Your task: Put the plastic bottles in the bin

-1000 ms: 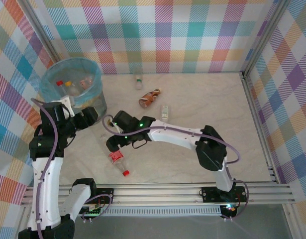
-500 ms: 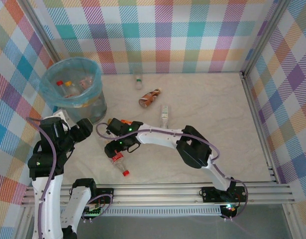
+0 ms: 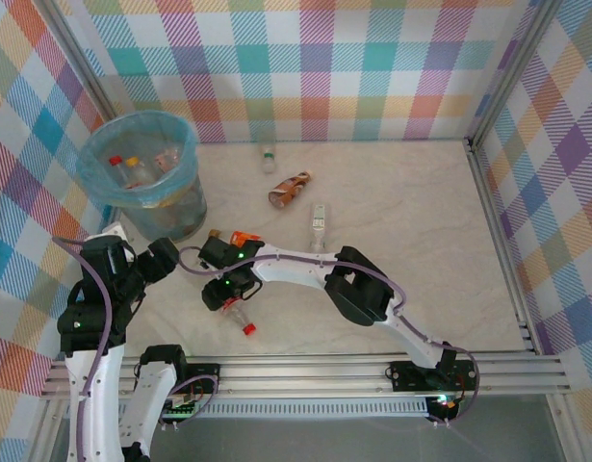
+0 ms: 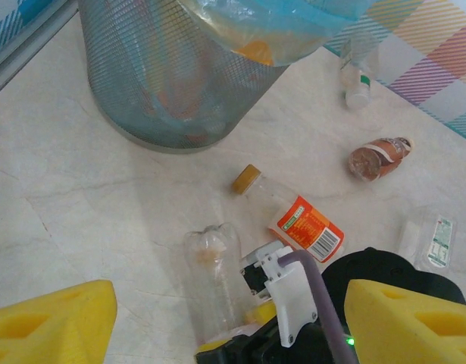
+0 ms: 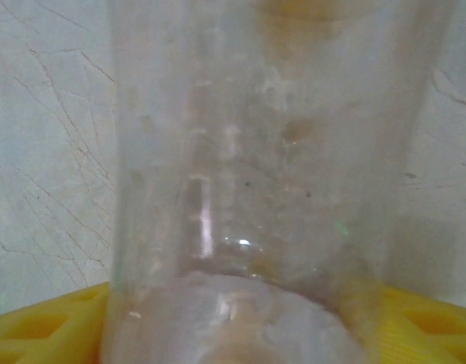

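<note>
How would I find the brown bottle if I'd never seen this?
Find the round bin with the blue bag at the far left. To its right, past the robot arms, three bottles lie apart; the brown bottle is the middle one. It is reddish-brown, while the small bottle by the wall and the white-labelled bottle nearer the arms are clear.
</note>
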### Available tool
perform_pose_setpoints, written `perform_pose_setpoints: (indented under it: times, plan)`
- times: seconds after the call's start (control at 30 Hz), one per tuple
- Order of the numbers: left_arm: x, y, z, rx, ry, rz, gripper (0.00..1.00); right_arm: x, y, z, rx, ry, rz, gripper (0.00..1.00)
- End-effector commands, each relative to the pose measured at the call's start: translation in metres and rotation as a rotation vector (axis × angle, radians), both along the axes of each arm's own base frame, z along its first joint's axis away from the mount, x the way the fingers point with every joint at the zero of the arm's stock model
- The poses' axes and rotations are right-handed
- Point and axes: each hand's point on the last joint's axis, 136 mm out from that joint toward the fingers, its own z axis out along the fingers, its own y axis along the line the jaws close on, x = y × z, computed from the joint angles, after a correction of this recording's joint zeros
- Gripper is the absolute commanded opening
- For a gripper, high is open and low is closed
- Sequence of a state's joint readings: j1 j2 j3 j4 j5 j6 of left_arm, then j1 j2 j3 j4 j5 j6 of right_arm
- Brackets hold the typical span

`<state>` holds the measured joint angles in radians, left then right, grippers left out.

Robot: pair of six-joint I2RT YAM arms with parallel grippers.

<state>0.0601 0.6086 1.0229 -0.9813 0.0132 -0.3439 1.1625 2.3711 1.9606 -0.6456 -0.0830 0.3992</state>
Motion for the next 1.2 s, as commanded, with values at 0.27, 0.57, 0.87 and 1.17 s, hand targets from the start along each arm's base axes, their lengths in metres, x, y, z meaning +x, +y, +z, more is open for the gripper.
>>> perform_pose_setpoints:
  times: [0.27,0.57,0.87,1.17]
  plan:
    - [-0.003,-0.003,0.023,0.001,-0.056,-0.015,0.79,0.0,-0.015,0.077,0.093,-0.088,0.008,0.62]
    - [0.021,-0.064,0.093,-0.23,-0.237,-0.305,0.85,0.015,-0.052,0.193,0.357,-0.27,-0.038,0.59]
    - [0.024,-0.113,0.144,-0.435,-0.301,-0.569,0.91,0.009,-0.086,0.292,0.629,-0.494,0.003,0.58]
    - [0.017,-0.143,0.139,-0.474,-0.261,-0.685,0.91,-0.012,-0.086,0.321,0.748,-0.487,0.091,0.58]
